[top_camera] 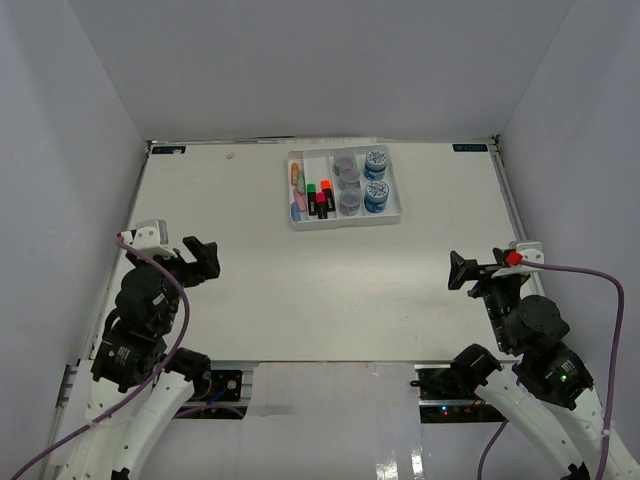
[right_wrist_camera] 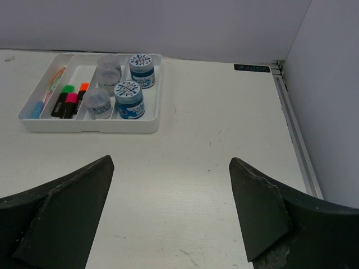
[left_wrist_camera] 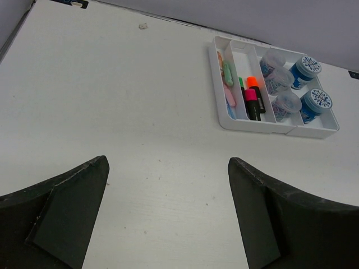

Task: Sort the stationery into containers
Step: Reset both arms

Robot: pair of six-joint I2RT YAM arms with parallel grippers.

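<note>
Left gripper (left_wrist_camera: 168, 210) and right gripper (right_wrist_camera: 171, 210) hang near, jaws apart, empty; a needless reach could nudge the far white divided plastic tray (top_camera: 345, 223) (everything looks sorted)

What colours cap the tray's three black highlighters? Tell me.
Green, pink and orange; the black highlighters show best from the right wrist.

A robotics lab test cell: a white table (top_camera: 300, 290) boxed in on three sides by plain pale walls (top_camera: 320, 60). The left arm (top_camera: 140, 330) and the right arm (top_camera: 530, 340) are bolted to a metal rail (top_camera: 330, 375) at its near edge. Purple cables (top_camera: 600, 275) loop from their wrists, and a white tray (top_camera: 345, 222) of stationery sits at the far side.
</note>
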